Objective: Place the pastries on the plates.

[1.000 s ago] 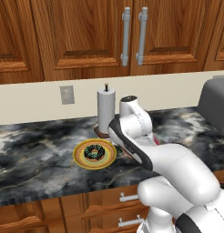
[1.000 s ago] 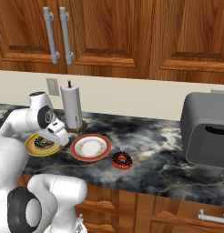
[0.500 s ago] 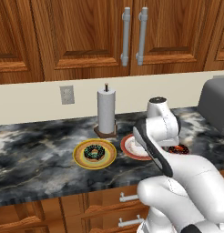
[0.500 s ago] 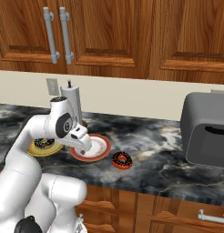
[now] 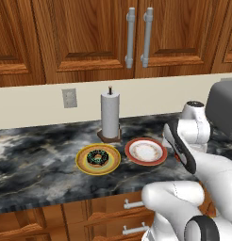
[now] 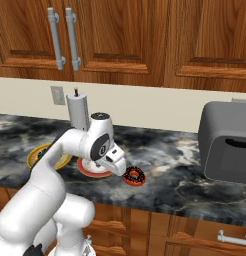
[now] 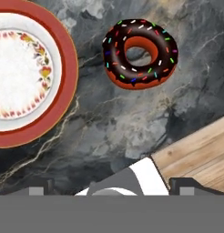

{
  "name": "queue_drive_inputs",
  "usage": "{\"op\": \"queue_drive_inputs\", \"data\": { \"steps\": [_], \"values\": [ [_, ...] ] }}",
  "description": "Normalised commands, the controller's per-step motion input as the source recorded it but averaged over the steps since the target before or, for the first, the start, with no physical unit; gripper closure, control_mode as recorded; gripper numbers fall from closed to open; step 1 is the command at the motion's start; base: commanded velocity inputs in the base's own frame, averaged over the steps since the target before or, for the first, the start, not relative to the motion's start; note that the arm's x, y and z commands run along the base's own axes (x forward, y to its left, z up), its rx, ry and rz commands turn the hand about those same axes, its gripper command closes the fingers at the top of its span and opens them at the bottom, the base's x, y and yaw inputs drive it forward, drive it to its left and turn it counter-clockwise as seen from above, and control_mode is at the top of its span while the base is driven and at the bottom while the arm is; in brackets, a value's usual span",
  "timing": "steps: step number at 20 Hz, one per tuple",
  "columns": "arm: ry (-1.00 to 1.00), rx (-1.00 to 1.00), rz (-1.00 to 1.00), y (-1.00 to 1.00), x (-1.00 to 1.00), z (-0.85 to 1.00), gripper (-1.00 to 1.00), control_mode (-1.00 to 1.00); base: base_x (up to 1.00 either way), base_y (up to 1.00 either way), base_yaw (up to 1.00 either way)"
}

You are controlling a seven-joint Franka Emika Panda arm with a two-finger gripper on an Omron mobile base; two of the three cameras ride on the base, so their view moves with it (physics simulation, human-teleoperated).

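A reddish-orange-sided pastry [image 7: 140,46] with chocolate icing and sprinkles lies on the dark marble counter, just right of the red-orange-rimmed plate [image 7: 63,91], which is bare. My gripper [image 7: 113,185] hovers open above the counter near both, its fingertips [image 7: 41,186] wide apart with nothing between them. From the right base view the gripper [image 6: 120,170] hangs just left of that pastry [image 6: 133,176], and the red plate [image 6: 90,169] is partly hidden behind the arm. The other pastry [image 5: 97,157] rests on the yellow-rimmed plate [image 5: 82,164], left of the red plate [image 5: 145,151].
A paper-towel roll [image 5: 110,121] stands on its brown base behind the plates. A grey toaster [image 6: 230,142] sits at the counter's right end. The counter's front edge, with wooden cabinet fronts [image 7: 200,150] below, runs close to the pastry. Wall cabinets hang above.
The arm has swung right, from over the yellow plate, past the red plate, to the counter beside the reddish-sided pastry. The gripper stayed open. Both pastries and both plates kept their places.
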Motion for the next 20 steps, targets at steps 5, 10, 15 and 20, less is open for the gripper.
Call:
{"op": "queue_drive_inputs", "data": {
  "steps": [5,10,15,20],
  "values": [
    [0.03,0.04,-0.14,-0.74,0.17,-0.03,-1.0,-1.0,0.0,0.0,0.0],
    [0.03,0.01,-0.08,-0.55,0.33,-0.09,-1.0,-1.0,0.0,0.0,0.0],
    [0.0,0.01,0.0,-0.26,0.38,-0.03,-1.0,-1.0,0.0,0.0,0.0],
    [0.04,0.0,0.0,-0.19,0.31,-0.25,-1.0,-1.0,0.0,0.0,0.0]
  ]
}}
